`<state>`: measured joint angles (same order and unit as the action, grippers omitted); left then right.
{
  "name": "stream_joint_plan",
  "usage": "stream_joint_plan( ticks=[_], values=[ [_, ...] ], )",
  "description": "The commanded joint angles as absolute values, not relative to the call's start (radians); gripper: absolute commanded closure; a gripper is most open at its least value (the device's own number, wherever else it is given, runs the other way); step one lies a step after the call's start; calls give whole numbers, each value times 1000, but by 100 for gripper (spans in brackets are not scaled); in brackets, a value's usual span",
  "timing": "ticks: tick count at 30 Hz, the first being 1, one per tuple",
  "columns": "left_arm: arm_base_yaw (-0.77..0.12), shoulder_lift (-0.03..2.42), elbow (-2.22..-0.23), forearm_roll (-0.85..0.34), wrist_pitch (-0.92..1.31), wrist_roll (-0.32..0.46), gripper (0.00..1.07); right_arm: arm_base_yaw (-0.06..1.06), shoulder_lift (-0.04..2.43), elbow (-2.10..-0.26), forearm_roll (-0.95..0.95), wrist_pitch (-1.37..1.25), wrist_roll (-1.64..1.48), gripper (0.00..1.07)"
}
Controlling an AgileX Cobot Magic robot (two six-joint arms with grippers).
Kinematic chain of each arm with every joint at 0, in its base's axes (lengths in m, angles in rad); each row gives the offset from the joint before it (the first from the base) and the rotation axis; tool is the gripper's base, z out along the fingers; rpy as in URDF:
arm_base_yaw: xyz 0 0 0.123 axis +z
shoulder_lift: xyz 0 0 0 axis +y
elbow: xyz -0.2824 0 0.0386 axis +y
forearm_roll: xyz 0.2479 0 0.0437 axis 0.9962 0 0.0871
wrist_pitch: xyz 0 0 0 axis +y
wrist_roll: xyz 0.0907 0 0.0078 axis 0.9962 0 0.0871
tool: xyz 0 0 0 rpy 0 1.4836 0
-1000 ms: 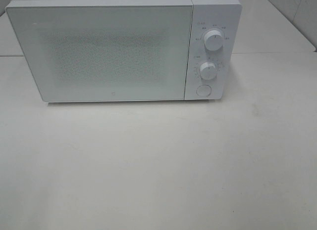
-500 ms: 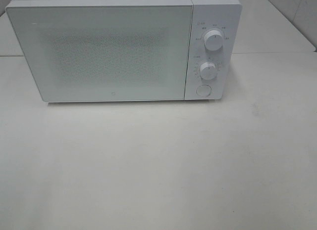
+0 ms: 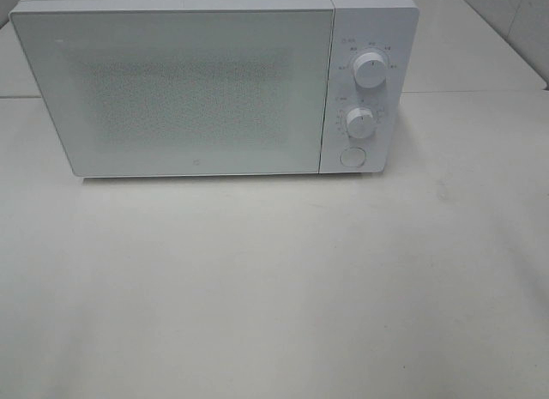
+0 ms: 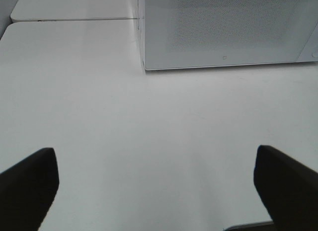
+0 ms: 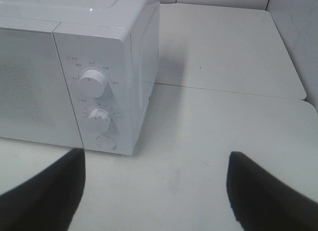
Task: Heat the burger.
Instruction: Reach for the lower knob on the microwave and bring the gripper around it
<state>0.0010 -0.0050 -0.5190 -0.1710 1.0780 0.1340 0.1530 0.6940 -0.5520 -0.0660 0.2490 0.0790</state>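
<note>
I see no burger anywhere. The white box-shaped microwave oven (image 3: 197, 90) stands shut at the far side of the pale worktop (image 3: 274, 287), and the burger may be inside it, unseen. My left gripper (image 4: 156, 171) and right gripper (image 5: 156, 186) are both spread wide, holding nothing. I expect a burger to be light, soft and squashy, best cradled low; its facing and long axis I cannot tell.

- A staged kitchen corner, likely a robot test bench, is suggested by a white microwave oven (image 3: 197, 90) set on joined plain white tabletops (image 3: 274, 287)
- White wall tiles (image 3: 519, 17) are seen beside it
</note>
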Motion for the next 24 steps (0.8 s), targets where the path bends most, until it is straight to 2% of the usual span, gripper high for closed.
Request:
stream_joint_plan(
  ticks=[1, 10, 14, 18, 21, 24],
  values=[
    [3, -28, -517, -172, 1071, 131, 6, 146, 764, -553, -68, 151, 72, 31],
    [3, -28, -517, -172, 1071, 131, 6, 146, 912, -474, -68, -124, 92, 31],
    [3, -28, -517, -172, 1071, 131, 6, 146, 990, -384, -61, -389, 94, 31],
    [3, -28, -517, -172, 1071, 131, 6, 146, 1083, -295, 21, -630, 65, 31],
    [3, -28, -517, -172, 1071, 131, 6, 146, 1106, -280, 47, -670, 41, 31],
    [3, -28, -517, -172, 1071, 131, 6, 162, 1193, -232, 156, -822, -62, 31]
  ],
)
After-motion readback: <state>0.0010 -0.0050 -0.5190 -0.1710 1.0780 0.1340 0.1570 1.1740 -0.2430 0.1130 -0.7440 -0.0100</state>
